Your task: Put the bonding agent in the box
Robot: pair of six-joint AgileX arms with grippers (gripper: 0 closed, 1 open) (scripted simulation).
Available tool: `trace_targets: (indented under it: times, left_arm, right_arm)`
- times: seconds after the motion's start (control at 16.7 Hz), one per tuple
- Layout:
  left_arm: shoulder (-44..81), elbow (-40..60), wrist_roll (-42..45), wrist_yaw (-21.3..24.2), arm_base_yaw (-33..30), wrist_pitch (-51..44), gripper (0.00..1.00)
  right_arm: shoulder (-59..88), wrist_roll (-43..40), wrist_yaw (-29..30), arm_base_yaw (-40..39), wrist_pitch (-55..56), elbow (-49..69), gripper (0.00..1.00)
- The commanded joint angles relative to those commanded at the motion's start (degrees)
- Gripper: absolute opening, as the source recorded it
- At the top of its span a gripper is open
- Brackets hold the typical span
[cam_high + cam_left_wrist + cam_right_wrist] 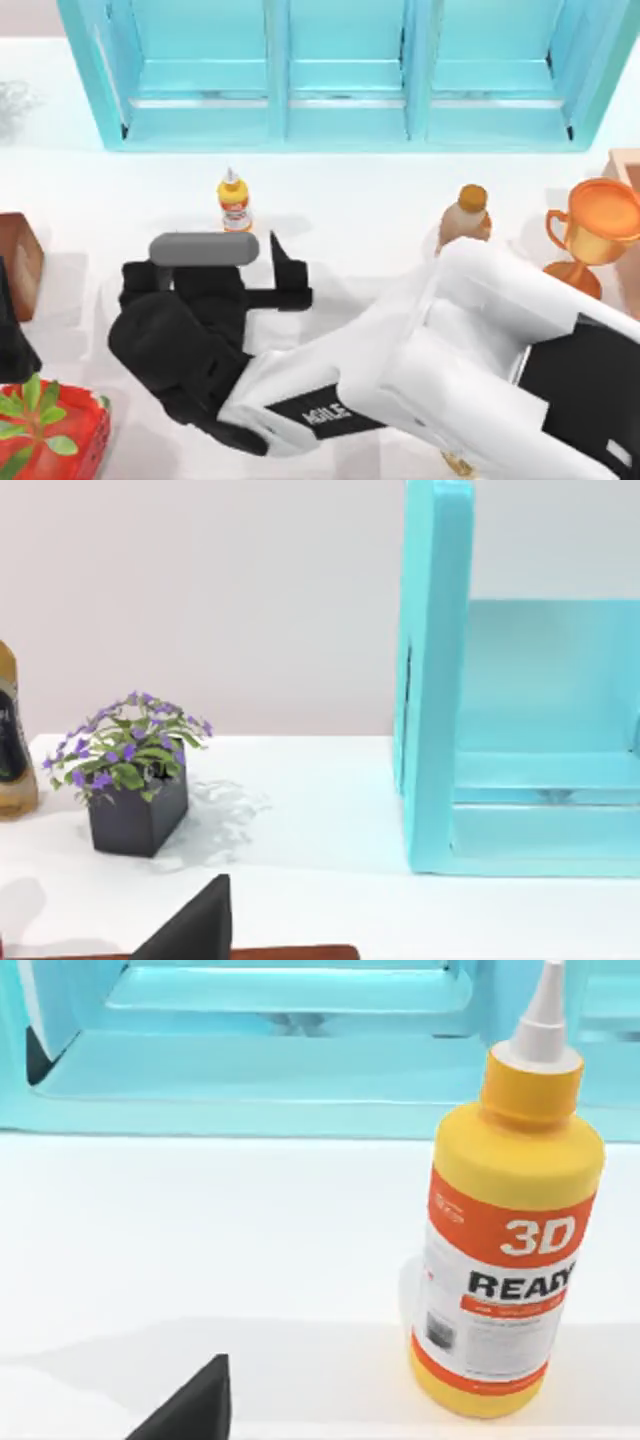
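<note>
**Open table around the glue bottle, clutter at the edges**

My right gripper (262, 262) sits just short of the small yellow glue bottle with a white pointed cap (234, 203), bare white table (350, 200) between us. Behind the bottle stands the wide turquoise open-fronted box (345, 120), nothing blocking its mouth. To the right, a tan bottle with an orange cap (465, 218) and a copper trophy cup (595, 235) crowd that side. A brown block (20, 262) and a red planter (55, 435) border the left.
</note>
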State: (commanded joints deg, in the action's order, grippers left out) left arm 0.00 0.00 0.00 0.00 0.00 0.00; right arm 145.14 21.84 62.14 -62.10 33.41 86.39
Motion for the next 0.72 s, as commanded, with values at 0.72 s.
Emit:
trace_targets:
  times: [0.72]
  left_arm:
    - [0.00,0.00,0.00,0.00,0.00,0.00,1.00]
  right_arm:
    - [9.48,-6.07,-7.22,7.97,0.77,13.92,1.00]
